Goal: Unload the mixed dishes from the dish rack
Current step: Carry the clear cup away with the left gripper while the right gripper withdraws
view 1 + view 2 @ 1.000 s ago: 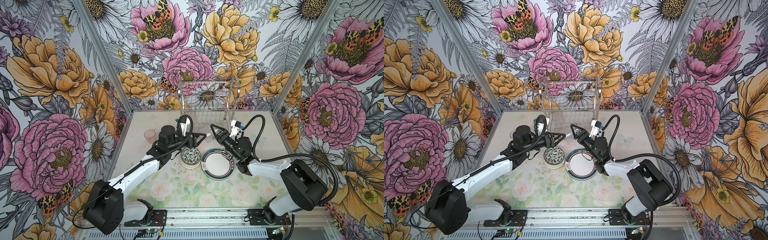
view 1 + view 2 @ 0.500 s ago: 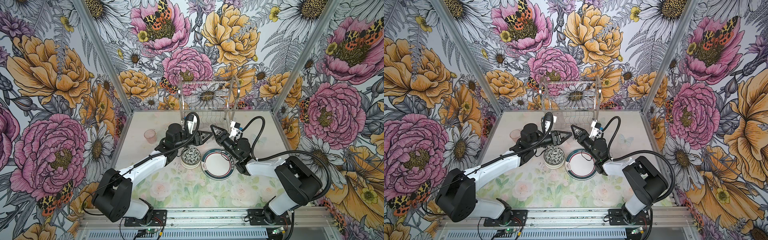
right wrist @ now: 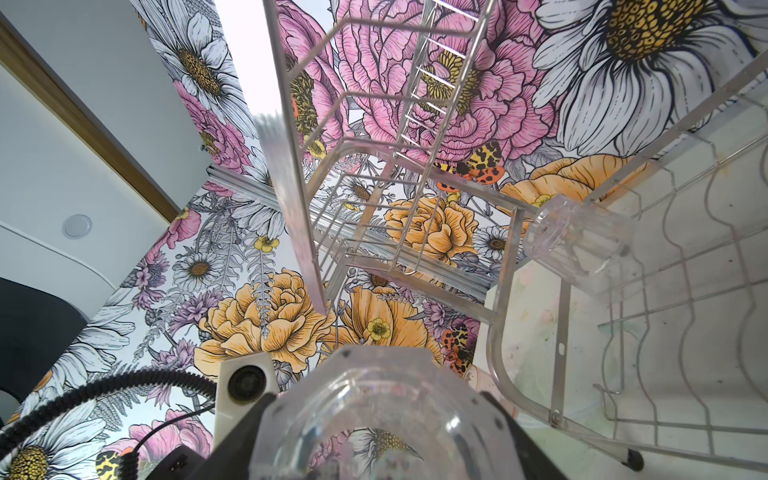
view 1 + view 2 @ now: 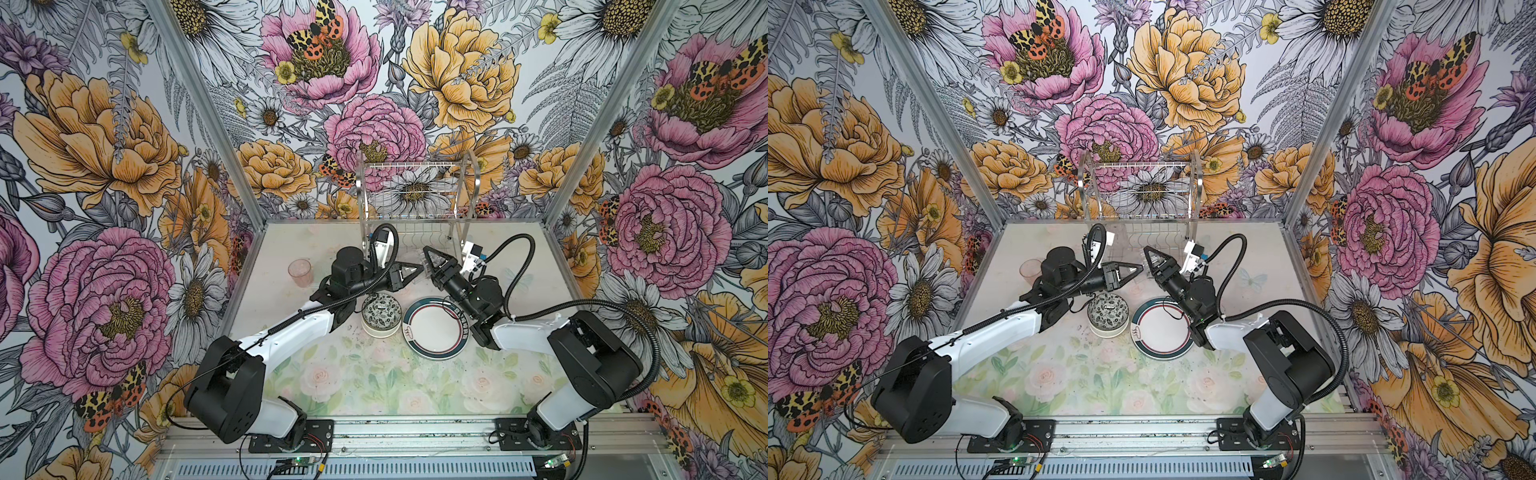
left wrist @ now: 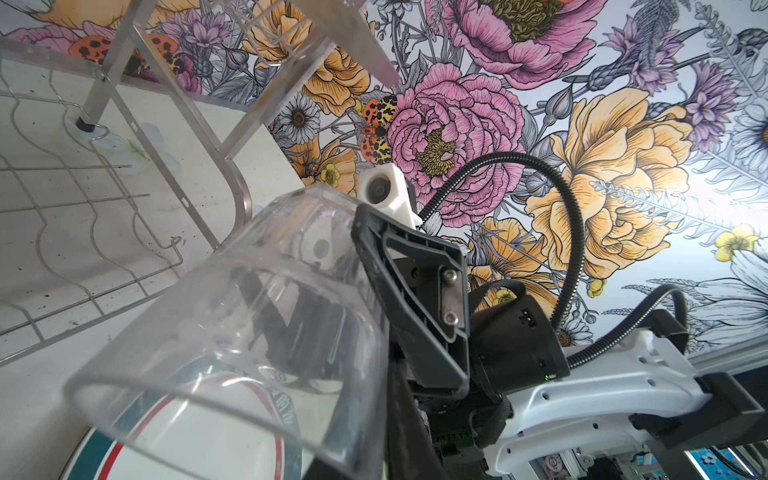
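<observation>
Right gripper (image 4: 432, 257) clamps the clear cup (image 5: 216, 332) across its body, cup mouth toward the left gripper (image 4: 415, 271), whose tip sits just beside it; that gripper is nearly closed. Position: frame centre in both top views, just below the dish rack (image 4: 415, 195), above the teal-rimmed plate (image 4: 436, 328).

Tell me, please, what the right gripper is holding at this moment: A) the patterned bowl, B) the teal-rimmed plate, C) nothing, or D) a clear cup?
D: the right gripper is shut on a clear cup, while the teal-rimmed plate and the patterned bowl lie on the table.
</observation>
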Action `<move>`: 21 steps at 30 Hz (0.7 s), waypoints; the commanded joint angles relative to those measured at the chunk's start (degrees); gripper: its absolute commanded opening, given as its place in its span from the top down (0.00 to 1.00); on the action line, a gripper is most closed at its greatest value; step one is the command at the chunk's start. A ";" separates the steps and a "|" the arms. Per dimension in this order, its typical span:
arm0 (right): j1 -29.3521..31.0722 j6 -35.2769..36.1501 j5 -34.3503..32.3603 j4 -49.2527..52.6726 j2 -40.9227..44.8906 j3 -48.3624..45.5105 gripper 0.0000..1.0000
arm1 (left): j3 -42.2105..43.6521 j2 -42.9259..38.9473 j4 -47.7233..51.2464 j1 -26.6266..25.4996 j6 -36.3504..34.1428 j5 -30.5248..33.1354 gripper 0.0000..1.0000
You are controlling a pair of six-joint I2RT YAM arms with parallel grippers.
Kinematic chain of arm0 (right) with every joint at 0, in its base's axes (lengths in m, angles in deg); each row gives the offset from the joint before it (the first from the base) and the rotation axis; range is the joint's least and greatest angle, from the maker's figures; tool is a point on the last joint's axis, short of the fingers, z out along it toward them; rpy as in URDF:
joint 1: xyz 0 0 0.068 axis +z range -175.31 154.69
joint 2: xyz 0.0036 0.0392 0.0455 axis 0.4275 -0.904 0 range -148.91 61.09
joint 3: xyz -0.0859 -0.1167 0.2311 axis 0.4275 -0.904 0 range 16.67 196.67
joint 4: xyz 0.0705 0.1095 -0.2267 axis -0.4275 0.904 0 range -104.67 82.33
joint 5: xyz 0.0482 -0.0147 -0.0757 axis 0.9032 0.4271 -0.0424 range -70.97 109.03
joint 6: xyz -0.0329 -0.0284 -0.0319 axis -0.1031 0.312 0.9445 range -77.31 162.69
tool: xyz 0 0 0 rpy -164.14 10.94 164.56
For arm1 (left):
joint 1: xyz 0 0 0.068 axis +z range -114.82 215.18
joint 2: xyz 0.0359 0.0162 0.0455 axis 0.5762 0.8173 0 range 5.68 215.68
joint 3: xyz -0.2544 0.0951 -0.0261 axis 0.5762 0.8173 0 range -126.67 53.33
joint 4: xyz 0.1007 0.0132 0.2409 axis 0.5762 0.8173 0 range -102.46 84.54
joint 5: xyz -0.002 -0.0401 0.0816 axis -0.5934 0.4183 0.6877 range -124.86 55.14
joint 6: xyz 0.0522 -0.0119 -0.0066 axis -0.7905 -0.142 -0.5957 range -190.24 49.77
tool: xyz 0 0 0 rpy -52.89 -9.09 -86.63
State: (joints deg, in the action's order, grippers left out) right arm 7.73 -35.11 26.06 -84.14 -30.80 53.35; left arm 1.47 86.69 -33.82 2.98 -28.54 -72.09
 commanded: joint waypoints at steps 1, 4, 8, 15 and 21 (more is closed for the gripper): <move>0.36 2.34 0.98 -2.01 -1.11 1.20 0.81 | -1.32 -0.50 -2.15 -0.18 -1.10 -0.08 0.91; 0.36 3.54 1.06 -3.10 -1.00 1.11 0.55 | -0.93 -1.06 -2.52 -0.05 -0.74 0.34 1.00; 0.28 5.64 0.54 -3.48 -0.53 1.37 0.30 | -0.03 -2.40 -2.48 0.01 -0.82 1.43 1.00; -0.77 11.64 0.42 -3.39 2.29 0.98 0.00 | 3.38 -9.82 3.50 0.14 -3.75 6.43 1.00; -0.89 22.00 3.64 6.86 8.27 1.59 0.00 | 3.81 -21.18 21.16 0.12 -12.80 16.40 1.00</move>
State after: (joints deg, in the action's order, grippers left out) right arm 6.94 -21.76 27.20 -82.35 -27.02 53.59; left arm 5.39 70.39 -21.69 2.82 -34.31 -63.20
